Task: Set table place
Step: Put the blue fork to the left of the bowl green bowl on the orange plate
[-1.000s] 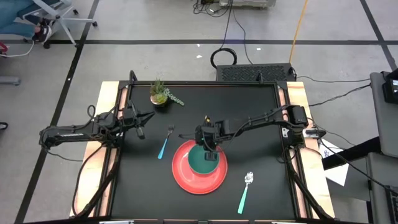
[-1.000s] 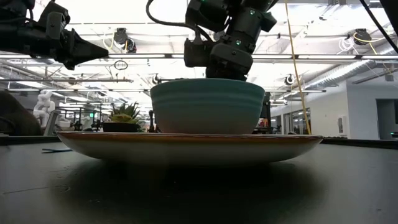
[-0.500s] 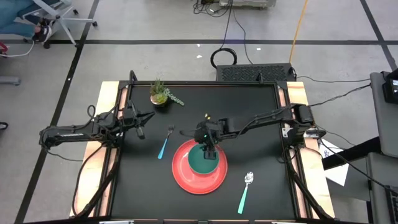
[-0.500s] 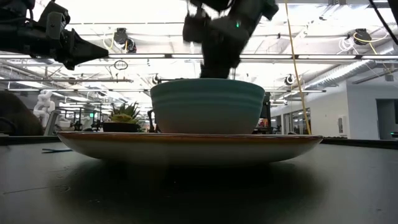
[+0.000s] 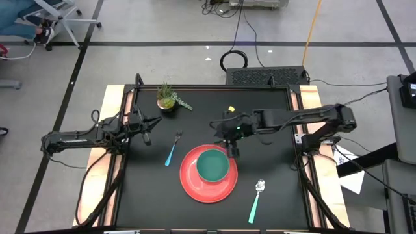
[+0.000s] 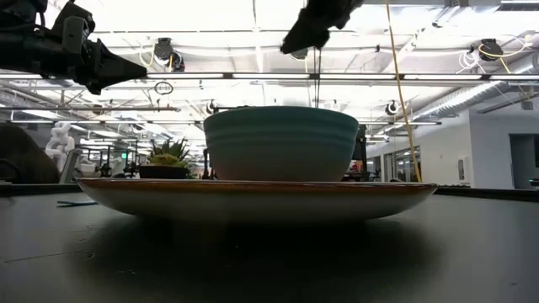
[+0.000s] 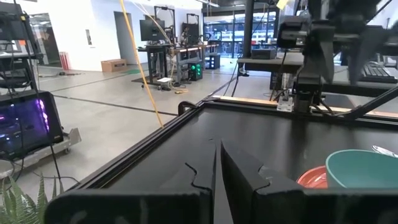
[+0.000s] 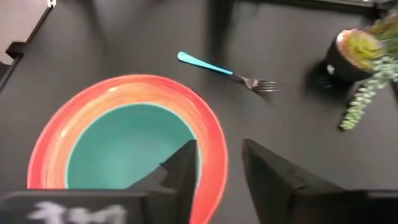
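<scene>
The teal bowl (image 5: 212, 165) stands on its base in the round red plate (image 5: 195, 188), which lies flat on the black table (image 5: 266, 110). The fork (image 5: 172, 149) lies left of the plate and the spoon (image 5: 255, 201) lies to its right front. My right gripper (image 5: 231, 148) hovers just beyond the plate's far right rim, open and empty; its wrist view shows the bowl (image 8: 124, 149), the plate (image 8: 211, 134) and the fork (image 8: 230, 71). My left gripper (image 5: 153, 125) is shut and waits raised at the table's left side.
A small potted plant (image 5: 168, 97) stands near the far left corner, beyond the fork. Pale wooden strips (image 5: 114, 110) run along the table's short sides. In the low view the bowl (image 6: 280, 143) and plate (image 6: 253, 195) fill the middle, with my right gripper (image 6: 307, 29) high above.
My right gripper has risen from the bowl's far rim and drawn back toward the table's far right, clear of the bowl. The bowl has stayed on the plate.
</scene>
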